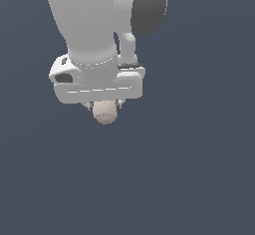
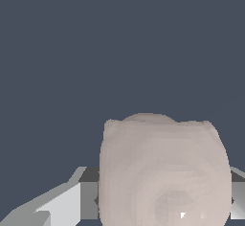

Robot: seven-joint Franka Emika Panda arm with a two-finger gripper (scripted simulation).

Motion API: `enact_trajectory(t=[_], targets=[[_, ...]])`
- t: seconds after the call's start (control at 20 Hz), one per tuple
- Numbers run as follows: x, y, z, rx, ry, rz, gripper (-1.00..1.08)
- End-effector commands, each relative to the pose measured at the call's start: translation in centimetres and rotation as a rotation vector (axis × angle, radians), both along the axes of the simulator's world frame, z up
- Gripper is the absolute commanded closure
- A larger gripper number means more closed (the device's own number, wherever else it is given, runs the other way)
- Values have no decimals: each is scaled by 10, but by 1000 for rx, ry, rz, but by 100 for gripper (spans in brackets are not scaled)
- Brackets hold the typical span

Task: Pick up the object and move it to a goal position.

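The object [image 1: 105,112] is a small pale pinkish-beige rounded lump that sits just under the white hand of my arm in the exterior view. My gripper [image 1: 105,105] is shut on it; only short bits of the fingers show at either side of the lump. In the wrist view the object [image 2: 165,172] fills the near part of the picture, wedged between a grey finger [image 2: 88,198] on one side and a sliver of the other finger [image 2: 238,196] on the opposite side. No goal marker shows in either view.
A plain dark blue-grey background surrounds the arm in both views. The arm's white links and a dark joint cap [image 1: 149,7] rise above the hand.
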State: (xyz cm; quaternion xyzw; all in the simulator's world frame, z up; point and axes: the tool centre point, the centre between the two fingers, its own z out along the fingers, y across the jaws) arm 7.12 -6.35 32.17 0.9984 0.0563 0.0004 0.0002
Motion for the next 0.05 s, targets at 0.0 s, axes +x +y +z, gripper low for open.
enact_trajectory(t=[0.0], targets=[[1,0,1,0,0,0,108]])
